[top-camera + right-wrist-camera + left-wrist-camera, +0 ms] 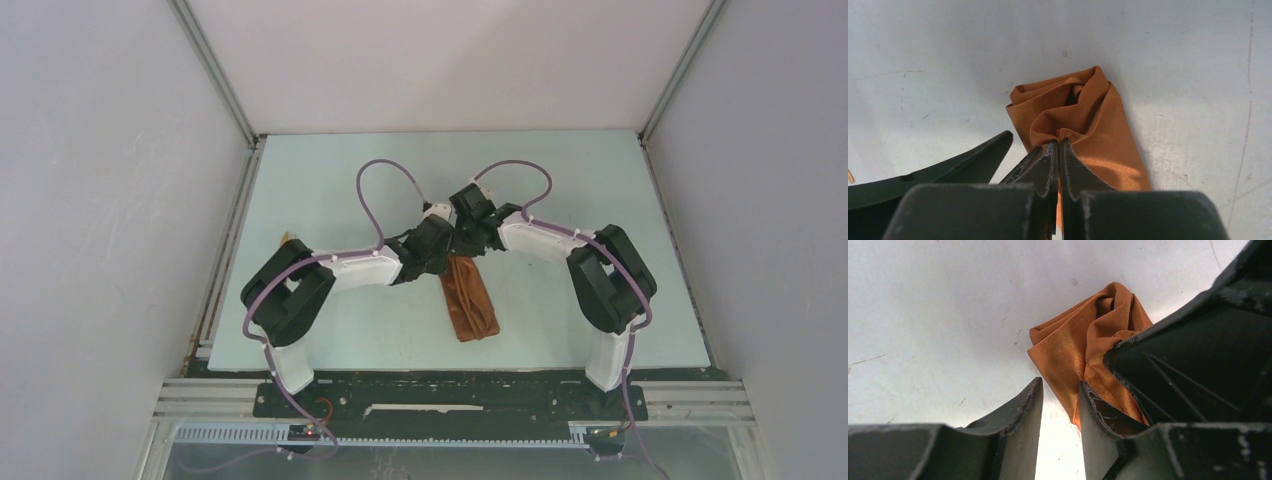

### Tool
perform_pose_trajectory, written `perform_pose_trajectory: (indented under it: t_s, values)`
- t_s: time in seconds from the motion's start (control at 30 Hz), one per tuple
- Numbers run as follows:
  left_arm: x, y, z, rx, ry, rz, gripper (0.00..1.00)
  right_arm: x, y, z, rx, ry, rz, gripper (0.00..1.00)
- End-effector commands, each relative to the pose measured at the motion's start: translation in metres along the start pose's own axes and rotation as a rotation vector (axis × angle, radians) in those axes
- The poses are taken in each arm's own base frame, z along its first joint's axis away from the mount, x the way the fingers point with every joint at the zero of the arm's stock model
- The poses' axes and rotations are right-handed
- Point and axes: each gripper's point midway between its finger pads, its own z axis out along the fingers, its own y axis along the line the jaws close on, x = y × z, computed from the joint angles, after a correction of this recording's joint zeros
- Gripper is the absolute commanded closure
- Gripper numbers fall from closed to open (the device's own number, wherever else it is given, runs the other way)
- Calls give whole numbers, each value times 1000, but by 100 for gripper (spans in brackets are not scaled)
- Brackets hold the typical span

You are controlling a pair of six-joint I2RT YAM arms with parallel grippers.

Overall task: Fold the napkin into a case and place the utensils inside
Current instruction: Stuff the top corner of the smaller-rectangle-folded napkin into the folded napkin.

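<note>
Only the top camera takes in the whole matte, pale-green table [330, 180]. On it the left arm [350, 268] and right arm [545, 238] lean inward and meet over the far end of the napkin [472, 305]. The napkin is a narrow rust-orange oblong lying slightly slanted near the table's middle. From above, both claws are hidden under the wrists, and only the wrist cameras show them. The right wrist view shows the right gripper [1058, 146] closed tight, its black tips pinching a pucker of the cloth's top layer. The left wrist view shows the left gripper [1060, 390] partly parted, with bare table showing through the gap and nothing held. One of its fingers stands over the cloth's edge. Close up, the fabric is finely ribbed with a soft sheen, bunched into rounded folds around a dark hollow. A tan sliver [289, 239] by the left arm is too small to identify.
</note>
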Motion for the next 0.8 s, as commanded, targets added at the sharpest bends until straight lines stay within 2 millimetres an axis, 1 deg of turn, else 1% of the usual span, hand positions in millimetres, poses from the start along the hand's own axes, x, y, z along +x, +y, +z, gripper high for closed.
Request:
perform_pose_trajectory:
  t_s: [0.0, 0.07, 0.13, 0.17, 0.23, 0.27, 0.3, 0.33, 0.37, 0.4, 0.47, 0.53, 0.67, 0.77]
  values:
    - [-21, -9, -5, 52, -154, -41, 60, -17, 24, -22, -96, -54, 34, 100]
    - [-26, -8, -9, 59, -193, -52, 58, -17, 23, -23, -99, -55, 37, 100]
    - [-30, -7, -12, 69, -226, -62, 58, -17, 23, -23, -103, -51, 42, 100]
    - [-32, -7, -13, 72, -240, -67, 58, -17, 23, -23, -105, -51, 43, 100]
    - [-35, -6, -14, 68, -259, -83, 63, -17, 22, -23, -109, -51, 47, 100]
    - [-35, -5, -14, 62, -269, -96, 63, -17, 20, -23, -109, -50, 52, 100]
    - [-40, -6, -17, 76, -300, -108, 61, -17, 19, -23, -111, -48, 56, 100]
    - [-37, -5, -18, 84, -310, -112, 59, -17, 19, -23, -113, -46, 58, 100]
    - [-41, -7, -21, 104, -345, -127, 56, -17, 18, -23, -115, -46, 60, 100]
    - [-42, -7, -21, 113, -356, -130, 54, -18, 18, -24, -116, -47, 61, 100]
    - [-42, -11, -19, 131, -355, -111, 53, -17, 16, -23, -116, -44, 64, 100]
    - [-43, -15, -17, 142, -351, -98, 55, -16, 16, -23, -119, -41, 68, 100]
    - [-43, -18, -13, 147, -352, -74, 63, -17, 15, -24, -125, -40, 74, 100]
    - [-41, -21, -10, 153, -346, -55, 67, -18, 15, -24, -128, -44, 78, 100]
